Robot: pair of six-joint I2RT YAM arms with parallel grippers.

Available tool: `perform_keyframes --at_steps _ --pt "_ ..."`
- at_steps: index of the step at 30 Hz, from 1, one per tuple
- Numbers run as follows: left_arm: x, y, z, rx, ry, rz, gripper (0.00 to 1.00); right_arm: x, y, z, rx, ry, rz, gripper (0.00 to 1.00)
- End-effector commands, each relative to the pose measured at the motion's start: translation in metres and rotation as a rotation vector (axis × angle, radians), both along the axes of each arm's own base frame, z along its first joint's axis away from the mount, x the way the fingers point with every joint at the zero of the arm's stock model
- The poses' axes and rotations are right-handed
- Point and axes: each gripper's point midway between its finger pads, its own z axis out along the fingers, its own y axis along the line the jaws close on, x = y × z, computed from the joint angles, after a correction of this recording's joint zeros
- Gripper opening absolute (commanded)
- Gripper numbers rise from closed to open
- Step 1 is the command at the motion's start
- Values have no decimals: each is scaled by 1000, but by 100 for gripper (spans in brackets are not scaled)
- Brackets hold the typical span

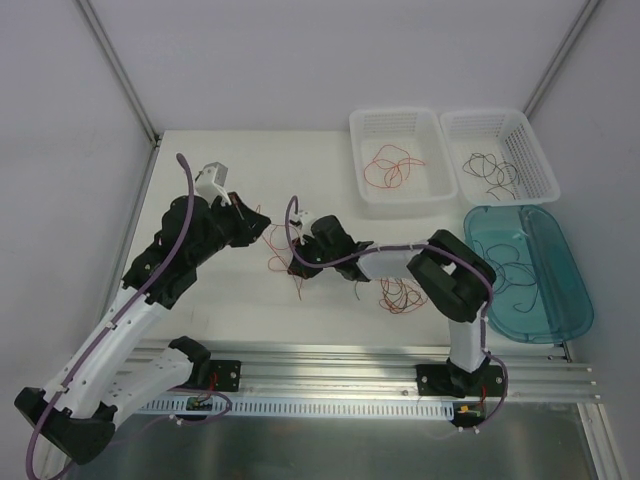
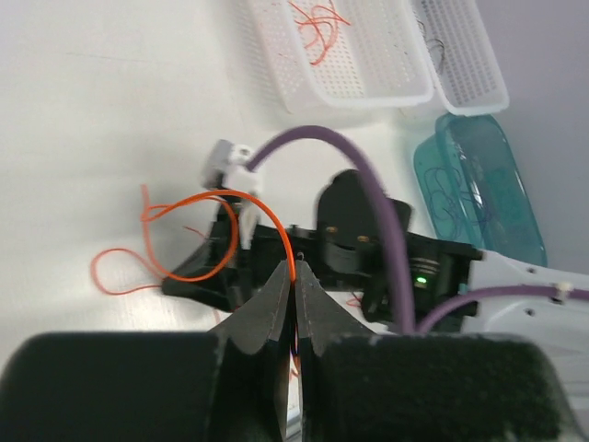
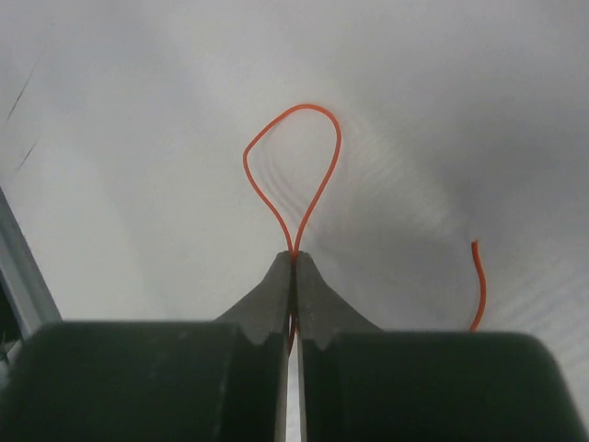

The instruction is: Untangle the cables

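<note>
The left gripper (image 2: 294, 274) is pinched fully closed on a red-orange wire (image 2: 221, 195) at mid-table. The right gripper (image 3: 293, 260), just beside it, is clamped tight on a red-orange loop (image 3: 313, 115), likely so the strands can be drawn apart. A tangle (image 1: 402, 295) lies to the near right, and sorted wires sit in the far baskets (image 1: 395, 113).

Bare table runs left of the red-wire basket (image 1: 400, 203) along the back wall (image 1: 300, 60); I could pass a gripper there. The dark-wire basket (image 1: 510, 193) sits just beside its right side. In front of it, the right arm (image 1: 450, 275), red wires (image 1: 400, 295) and, further left, the left arm (image 1: 190, 240) block passage. To its front-right, the teal tray (image 1: 575, 295) fills the table edge.
</note>
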Motion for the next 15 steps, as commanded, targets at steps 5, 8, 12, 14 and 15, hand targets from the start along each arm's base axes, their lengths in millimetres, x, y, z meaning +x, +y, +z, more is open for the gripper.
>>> perform_keyframes --at_steps 5,8,12,14,15 --pt "6 19 -13 54 -22 101 3 10 -55 87 58 -124 -67 1" --pt "13 10 -21 69 11 76 5 11 -78 116 79 -150 -90 1" --pt "24 -16 -22 84 53 -38 4 17 -106 159 84 -194 -117 1" --pt "34 -29 -18 82 66 -72 4 17 -116 177 91 -213 -111 1" --pt "36 -34 -17 80 71 -91 4 14 -124 188 92 -223 -114 1"
